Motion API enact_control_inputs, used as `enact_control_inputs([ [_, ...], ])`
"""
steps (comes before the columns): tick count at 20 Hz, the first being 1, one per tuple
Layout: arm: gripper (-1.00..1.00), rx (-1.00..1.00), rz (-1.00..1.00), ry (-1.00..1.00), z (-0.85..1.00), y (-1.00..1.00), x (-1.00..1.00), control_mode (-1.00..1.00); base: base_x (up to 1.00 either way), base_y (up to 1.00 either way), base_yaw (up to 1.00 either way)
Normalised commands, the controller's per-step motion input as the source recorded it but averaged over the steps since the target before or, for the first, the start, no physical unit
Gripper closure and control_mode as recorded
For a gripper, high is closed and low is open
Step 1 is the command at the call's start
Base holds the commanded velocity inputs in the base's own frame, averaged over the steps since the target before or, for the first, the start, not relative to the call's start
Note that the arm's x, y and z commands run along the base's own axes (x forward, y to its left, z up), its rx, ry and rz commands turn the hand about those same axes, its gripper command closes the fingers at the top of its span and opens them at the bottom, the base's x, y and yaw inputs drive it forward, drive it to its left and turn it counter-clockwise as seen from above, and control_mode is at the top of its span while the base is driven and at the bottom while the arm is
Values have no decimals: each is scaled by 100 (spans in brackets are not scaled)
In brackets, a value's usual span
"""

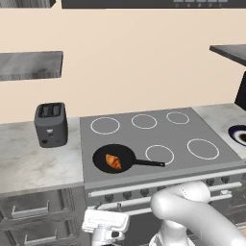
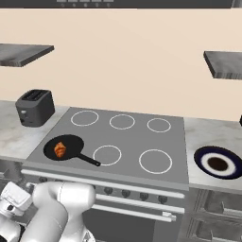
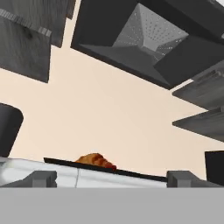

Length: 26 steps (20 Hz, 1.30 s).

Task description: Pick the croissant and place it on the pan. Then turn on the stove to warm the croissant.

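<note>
Arm folded low before the stove [image 1: 158, 134], gripper [image 1: 106, 234] below knob row, jaws wide apart, empty.
Ridged golden croissant [image 1: 113, 162] lying inside round black pan [image 1: 102, 159] on front-left ring of flat grey cooktop.

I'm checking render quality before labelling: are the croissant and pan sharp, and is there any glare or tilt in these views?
Left base view: croissant in the pan reads clearly, flat light, no glare. Right base view: the same, slightly soft. Hand view: rolled and looking low across the stove, croissant half hidden behind its edge.
</note>
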Motion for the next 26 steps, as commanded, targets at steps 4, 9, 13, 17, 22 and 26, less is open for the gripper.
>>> enact_control_inputs([
  [4,-100,0,0,-18,-14,-14,-43,-100,0,0,0],
  [9,-100,0,0,-11,-18,-50,38,-100,0,0,0],
  [13,-100,0,0,-8,-24,-41,62,-100,0,0,0],
  [17,-100,0,0,-2,-3,0,0,-100,0,0,0],
  [22,-100,0,0,-3,-18,0,19,-100,0,0,0],
  [26,-100,0,0,-2,-1,0,5,-100,0,0,0],
])
